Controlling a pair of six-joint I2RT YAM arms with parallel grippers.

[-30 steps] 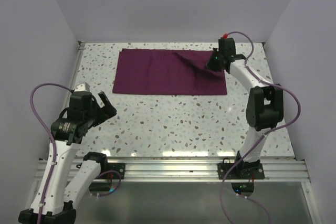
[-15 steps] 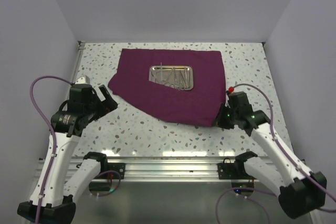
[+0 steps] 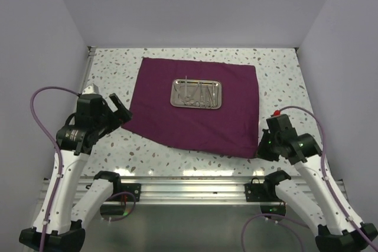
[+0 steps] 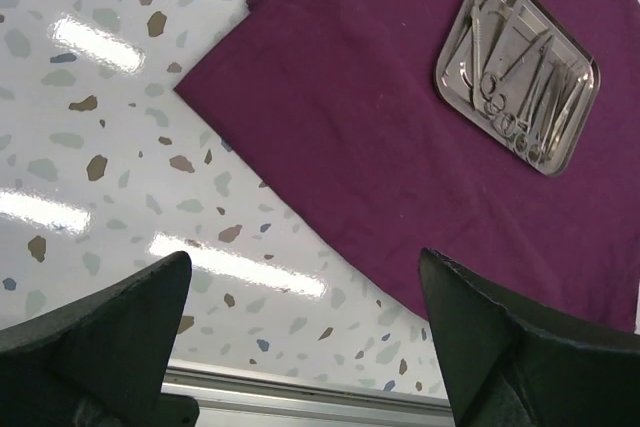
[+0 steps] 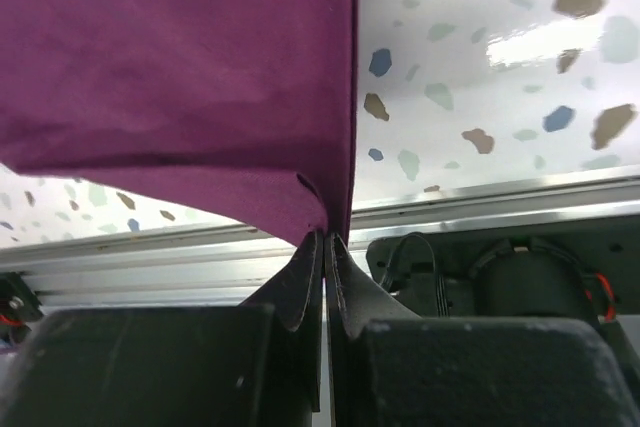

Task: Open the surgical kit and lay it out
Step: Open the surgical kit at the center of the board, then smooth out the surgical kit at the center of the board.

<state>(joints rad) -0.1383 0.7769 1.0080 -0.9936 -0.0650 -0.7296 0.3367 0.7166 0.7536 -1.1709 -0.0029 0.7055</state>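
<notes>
Right end effector (image 5: 326, 247) hides the pinched cloth wrap (image 5: 180, 77) corner.

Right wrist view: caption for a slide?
Right end effector shut on the purple cloth's corner above the speckled table.

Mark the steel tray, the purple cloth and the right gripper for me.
steel tray (image 3: 197, 94): top external view, middle of the tray bed.
purple cloth (image 3: 159, 116): top external view, bare fabric left of the tray.
right gripper (image 5: 327, 252): right wrist view, fingertips pinched on the cloth's corner.
</notes>
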